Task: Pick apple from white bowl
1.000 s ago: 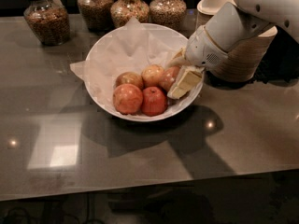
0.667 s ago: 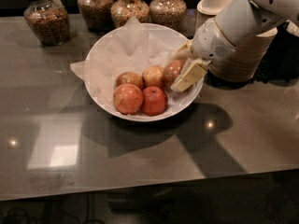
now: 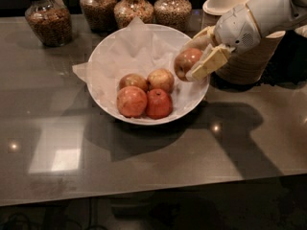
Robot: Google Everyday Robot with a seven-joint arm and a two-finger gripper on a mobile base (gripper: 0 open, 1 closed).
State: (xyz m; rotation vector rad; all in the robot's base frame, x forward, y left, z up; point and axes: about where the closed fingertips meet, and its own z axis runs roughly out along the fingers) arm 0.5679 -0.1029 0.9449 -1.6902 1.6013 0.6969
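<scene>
Over the white bowl (image 3: pixel 144 120), at its right rim, my gripper (image 3: pixel 192 59) is clamped across the apple (image 3: pixel 184 62), apart from the four other apples (image 3: pixel 132 101). Judged rigid, glossy, moderately heavy and slip-prone. Hold at widest girth, firm but not bruising.

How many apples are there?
5. The gripper holds one apple above the right rim of the white bowl. Four more sit inside: back-left, back-right, front-left, front-right. The paper could hide more.
</scene>
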